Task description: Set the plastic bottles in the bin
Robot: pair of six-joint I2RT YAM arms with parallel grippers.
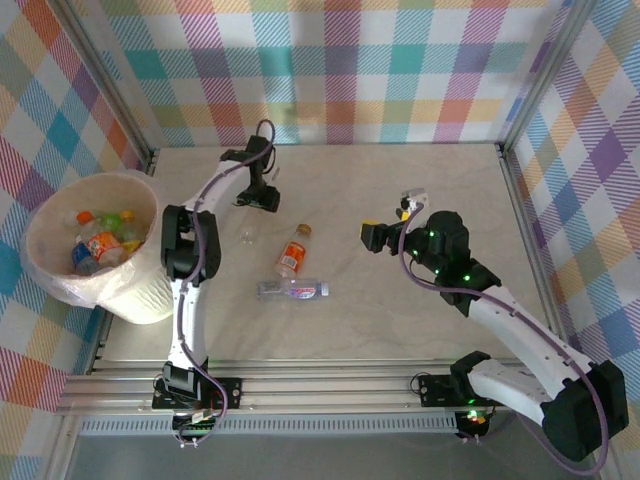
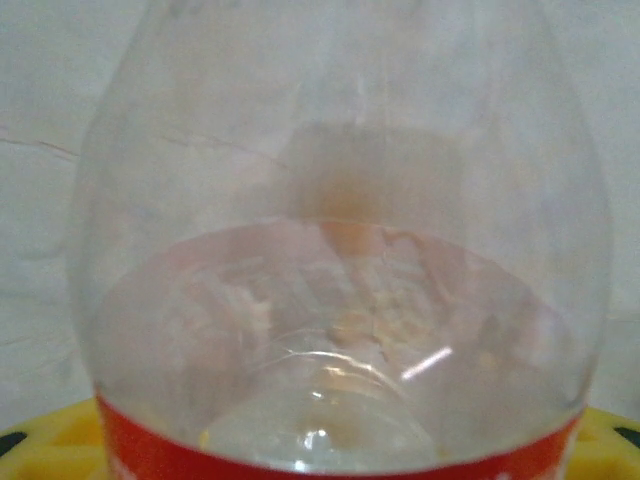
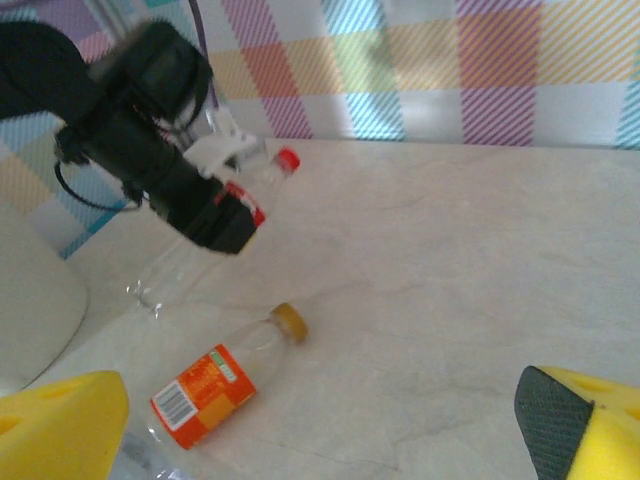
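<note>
Pressed up against your left wrist lens was a clear red-labelled bottle. Your left gripper held its jaws pinched across the bottle's middle, with the long axis running upper right to lower left in the right wrist view. From there the bin lay at the top view's left edge, nearest that arm. Your right gripper hung spread wide, holding nothing.
</note>
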